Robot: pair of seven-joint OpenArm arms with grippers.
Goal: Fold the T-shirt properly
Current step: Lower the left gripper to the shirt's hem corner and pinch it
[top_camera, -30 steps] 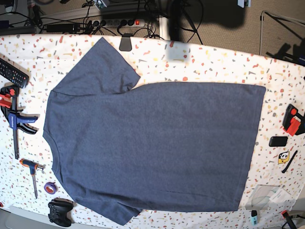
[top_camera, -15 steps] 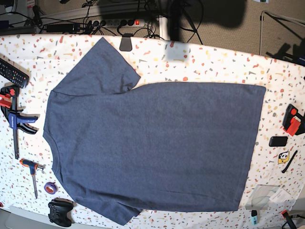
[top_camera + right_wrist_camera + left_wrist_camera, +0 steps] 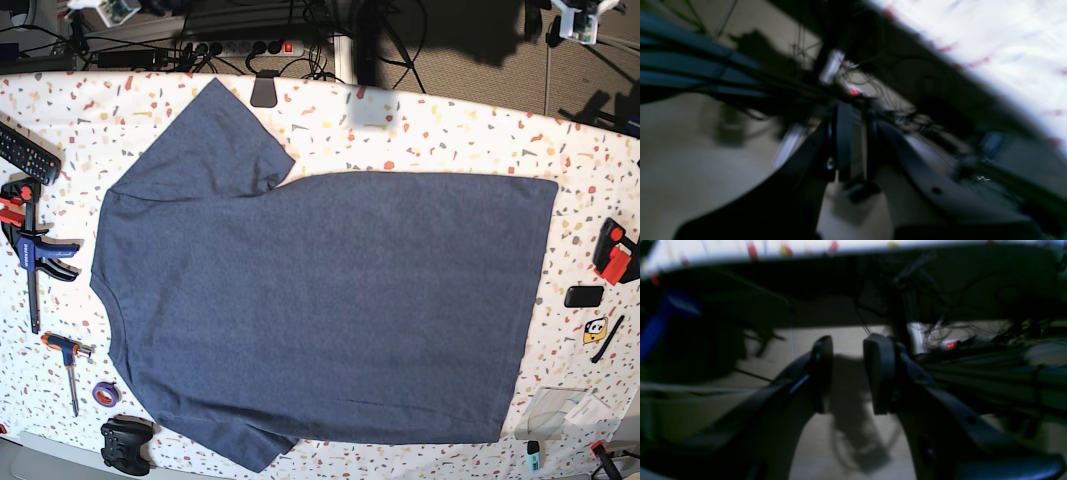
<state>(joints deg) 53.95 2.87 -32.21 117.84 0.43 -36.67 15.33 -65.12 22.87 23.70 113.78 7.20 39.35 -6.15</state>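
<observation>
The T-shirt (image 3: 320, 300) lies spread flat on the speckled table (image 3: 450, 130), plain dark blue-grey side up, collar at the left and hem at the right. One sleeve points to the back left, the other to the front edge. Neither gripper touches it. My left gripper (image 3: 850, 373) is off the table, facing the floor under the table edge, its jaws apart and empty. My right gripper (image 3: 857, 140) is blurred, also off the table, its jaws almost together with nothing between them. In the base view only bits of the right arm (image 3: 100, 10) and left arm (image 3: 578, 18) show at the top edge.
A remote (image 3: 25, 150), a blue-and-red clamp (image 3: 30, 240), a screwdriver (image 3: 70, 365), a tape roll (image 3: 106, 393) and a game controller (image 3: 125, 445) line the left side. A red-black clamp (image 3: 612, 250) and a plastic bag (image 3: 565, 410) sit on the right. A black clip (image 3: 263, 90) is at the back edge.
Bits of both arms have come into the base view's top corners. The T-shirt has not moved.
</observation>
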